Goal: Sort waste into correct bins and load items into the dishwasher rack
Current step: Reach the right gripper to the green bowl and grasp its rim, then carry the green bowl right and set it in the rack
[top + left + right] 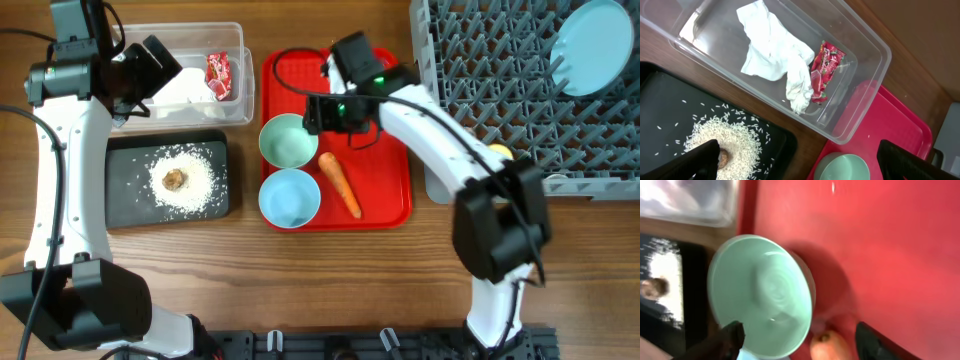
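Note:
The clear tub (240, 100) holds the crumpled white napkin (772, 55) and the red wrapper (825, 70). The black tray (125, 205) holds rice (195, 185) and the brown lump (174, 180). The pale green bowl (288, 140), the light blue bowl (290, 197) and the carrot (340, 185) lie on the red tray (385, 170). The blue plate (595, 45) stands in the grey rack (490, 70). The yellow cup (500, 152) peeks out by the rack. My left gripper (150, 80) is open and empty above the tub. My right gripper (800, 335) is open over the green bowl (760, 295) and the carrot tip (830, 345).
The red tray (890, 125) lies between the bins and the rack. The right arm reaches across it from the rack side. Bare wooden table lies along the front.

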